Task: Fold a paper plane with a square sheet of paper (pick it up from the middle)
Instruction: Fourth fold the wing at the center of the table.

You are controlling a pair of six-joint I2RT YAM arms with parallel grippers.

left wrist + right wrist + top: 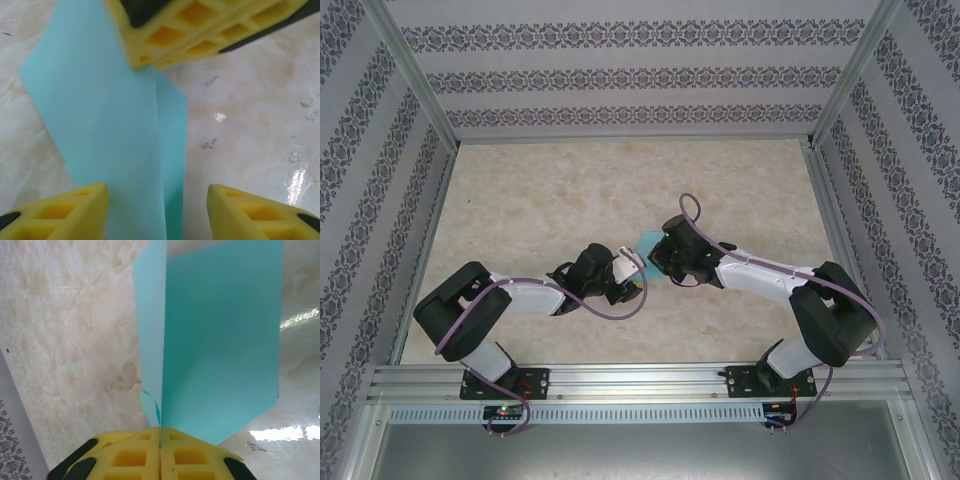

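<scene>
Right fingers [160, 436] pinch the paper [220, 340] tightly at bottom centre; left fingers [157, 197], half open, straddle it, holding nothing. A crooked squeeze could crumple the fold.

No readable writing in these views.
The square sheet of paper [220, 340] is plain teal with no print, and the walls [620, 80] carry only bands of repeating ornament, not letters.

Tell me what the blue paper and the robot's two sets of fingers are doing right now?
blue paper: folded along a crease, pinched at one end.
right fingers: shut on the blue paper.
left fingers: open, one on each side of the blue paper.
</scene>
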